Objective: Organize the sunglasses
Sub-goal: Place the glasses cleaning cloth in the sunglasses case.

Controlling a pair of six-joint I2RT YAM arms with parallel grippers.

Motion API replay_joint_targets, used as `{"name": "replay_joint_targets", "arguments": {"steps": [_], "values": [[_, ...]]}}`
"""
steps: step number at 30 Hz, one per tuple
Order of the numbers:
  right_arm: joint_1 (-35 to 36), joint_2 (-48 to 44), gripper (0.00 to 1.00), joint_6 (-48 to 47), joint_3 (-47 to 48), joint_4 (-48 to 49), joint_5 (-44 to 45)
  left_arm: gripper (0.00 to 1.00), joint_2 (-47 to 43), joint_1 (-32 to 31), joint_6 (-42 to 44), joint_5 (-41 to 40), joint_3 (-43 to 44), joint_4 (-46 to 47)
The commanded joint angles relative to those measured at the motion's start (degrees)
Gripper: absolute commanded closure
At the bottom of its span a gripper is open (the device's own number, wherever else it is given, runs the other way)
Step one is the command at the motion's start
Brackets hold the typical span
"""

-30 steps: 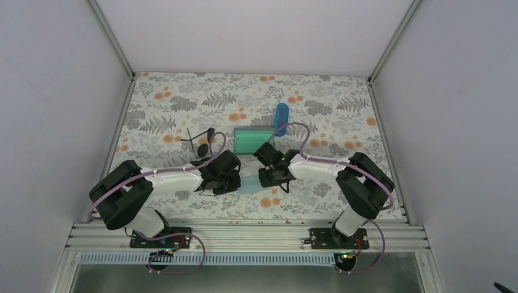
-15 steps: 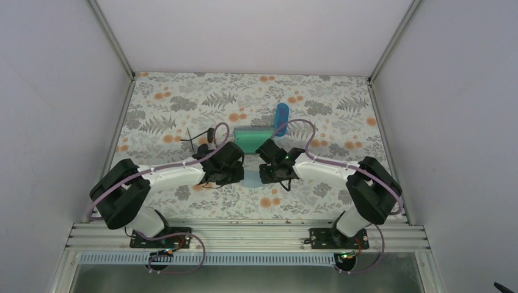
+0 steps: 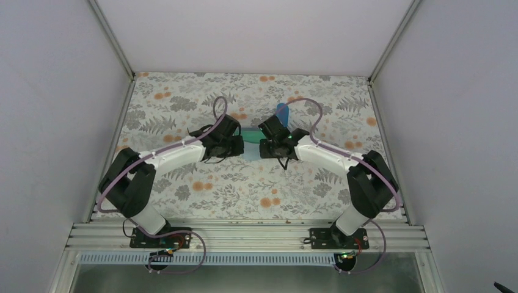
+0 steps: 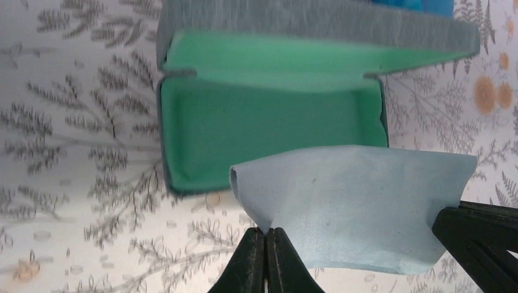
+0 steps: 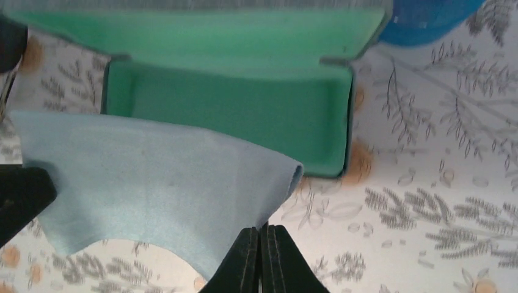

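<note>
The left gripper [image 4: 266, 239] pinches one corner of a light blue cloth [image 4: 360, 201] held over the near rim of an open green-lined grey case [image 4: 262, 131] at 12 o'clock; the right gripper [image 5: 264, 239] pinches the other corner, a blue case [image 5: 421, 18] at 1 o'clock. The sunglasses show only in part, the rest hidden under an arm; light, thin and scratch-prone, they likely want a gentle hold at the bridge
</note>
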Motion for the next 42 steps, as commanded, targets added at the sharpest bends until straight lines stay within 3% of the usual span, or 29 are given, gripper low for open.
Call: {"name": "replay_joint_targets", "arguments": {"steps": [1, 9, 42], "values": [[-2.4, 5.0, 0.96, -3.1, 4.2, 1.1, 3.2, 0.98, 4.1, 2.1, 5.6, 2.2, 4.4, -0.4], [-4.8, 10.6, 0.96, -4.7, 7.7, 2.4, 3.2, 0.98, 11.6, 5.0, 7.4, 5.9, 11.1, -0.5], [-7.1, 16.5, 0.96, -5.8, 7.4, 6.4, 1.6, 0.98, 17.7, 6.9, 8.5, 5.3, 11.7, 0.3]]}}
